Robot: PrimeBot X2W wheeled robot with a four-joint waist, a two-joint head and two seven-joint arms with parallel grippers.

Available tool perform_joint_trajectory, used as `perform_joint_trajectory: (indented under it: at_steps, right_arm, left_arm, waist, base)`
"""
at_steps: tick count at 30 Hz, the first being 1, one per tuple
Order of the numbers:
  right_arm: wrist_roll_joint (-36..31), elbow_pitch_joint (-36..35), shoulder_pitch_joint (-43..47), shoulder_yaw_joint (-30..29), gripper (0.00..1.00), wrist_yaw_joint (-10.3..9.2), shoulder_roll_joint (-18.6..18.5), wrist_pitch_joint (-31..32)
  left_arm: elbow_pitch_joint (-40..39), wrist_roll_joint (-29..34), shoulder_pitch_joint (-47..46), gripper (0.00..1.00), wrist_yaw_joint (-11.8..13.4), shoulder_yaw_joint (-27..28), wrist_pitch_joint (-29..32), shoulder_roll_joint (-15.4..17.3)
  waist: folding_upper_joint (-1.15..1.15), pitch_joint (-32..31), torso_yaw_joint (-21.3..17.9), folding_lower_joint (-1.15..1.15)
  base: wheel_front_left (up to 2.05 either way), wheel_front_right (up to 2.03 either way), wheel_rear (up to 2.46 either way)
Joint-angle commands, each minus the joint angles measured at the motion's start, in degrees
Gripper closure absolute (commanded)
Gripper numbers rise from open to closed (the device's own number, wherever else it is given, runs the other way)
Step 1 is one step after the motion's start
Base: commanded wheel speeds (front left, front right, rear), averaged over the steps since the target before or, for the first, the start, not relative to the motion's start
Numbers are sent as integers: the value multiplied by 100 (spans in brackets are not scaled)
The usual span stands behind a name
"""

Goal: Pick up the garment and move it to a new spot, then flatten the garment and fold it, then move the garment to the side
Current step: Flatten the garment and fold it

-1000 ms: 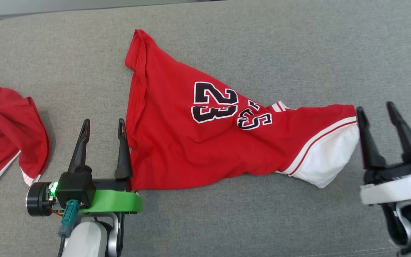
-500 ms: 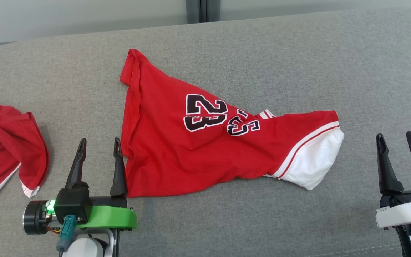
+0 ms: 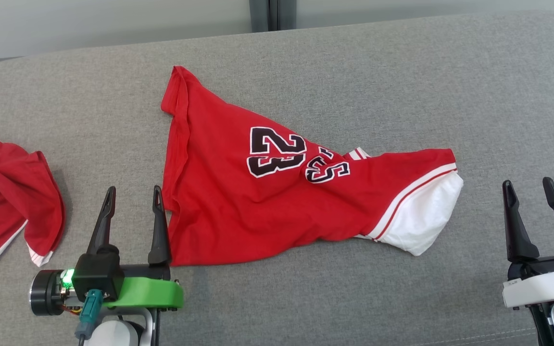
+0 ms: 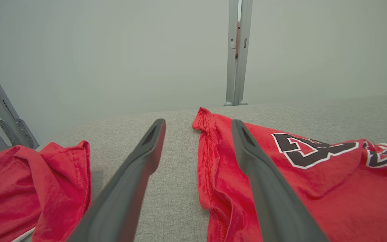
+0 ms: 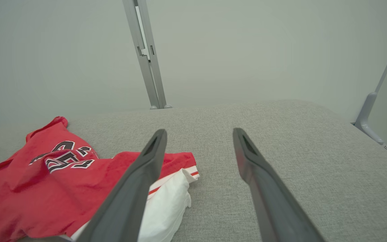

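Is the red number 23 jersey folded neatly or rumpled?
Rumpled, not folded: the jersey lies loosely spread on the grey cushion, with wrinkles bunching across its number print.

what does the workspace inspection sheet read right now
surface: grey fabric top, smooth
job's things: jersey, red, crumpled, number 23 up, white panel at its right end, not held
clutter: second red garment bunched at far left
grippers: left gripper open, beside jersey's left edge; right gripper open, apart from jersey
cables: teal plug and cable at left wrist
surroundings: pale wall, grey post behind
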Motion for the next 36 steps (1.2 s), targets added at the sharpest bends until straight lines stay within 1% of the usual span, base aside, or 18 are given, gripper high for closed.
perform_joint_trajectory:
  at_steps: [1, 11, 13, 15, 19, 22, 27, 30, 31, 32, 36]
  right_arm:
    - [-33, 4, -11, 8, 0, -8, -7, 15]
    - [-17, 49, -66, 32, 0, -8, -25, 35]
    - [-14, 31, -89, 26, 0, -8, -28, 37]
    - [-11, 10, -106, 24, 0, -8, -33, 33]
    - [17, 27, -158, 78, 0, -8, -19, 37]
    - [53, 94, -172, 85, 0, -8, -20, 11]
    - [90, 200, -189, 45, 0, -8, -43, -12]
    - [114, 277, -205, 31, 0, -8, -76, -11]
    - [112, 311, -200, 14, 0, -8, -96, -4]
    - [121, 366, -201, -7, 0, -8, -117, 11]
    - [166, 661, -260, 6, 0, -8, -237, 64]
  left_arm:
    - [5, -19, 6, 0, 36, -2, -2, 51]
    - [-28, -27, -47, 0, 50, -45, -2, 70]
    - [-39, -35, -54, 0, -22, -109, 63, 82]
    - [12, -57, -20, 0, -103, -225, 271, 67]
    - [325, -287, 156, 0, -238, -374, 790, 0]
    - [619, -445, 244, 0, -261, -395, 1031, -50]
    - [1013, -729, 231, 0, -307, -319, 1120, -117]
    - [1211, -819, 49, 0, -408, -293, 1069, -110]
    - [1269, -844, 23, 56, -441, -301, 1105, -101]
    - [1323, -881, -8, 100, -486, -306, 1126, -91]
    - [1428, -923, -114, 100, -547, -337, 1133, -74]
  waist:
    - [0, 0, 3, 0]
    - [0, 20, 18, 0]
    - [0, 58, 20, 0]
    - [0, 118, 28, 0]
    - [0, 255, 41, 0]
    - [0, 323, 44, 0]
    - [0, 392, 52, 0]
    - [0, 416, 40, 0]
    - [0, 419, 32, 0]
    - [0, 424, 22, 0]
    - [0, 480, 16, 0]
  base:
    - [0, 0, 0]
    - [0, 0, 0]
    - [0, 0, 0]
    - [0, 0, 0]
    - [0, 0, 0]
    - [0, 0, 0]
    - [0, 0, 0]
    - [0, 0, 0]
    - [0, 0, 0]
    - [0, 0, 0]
    - [0, 0, 0]
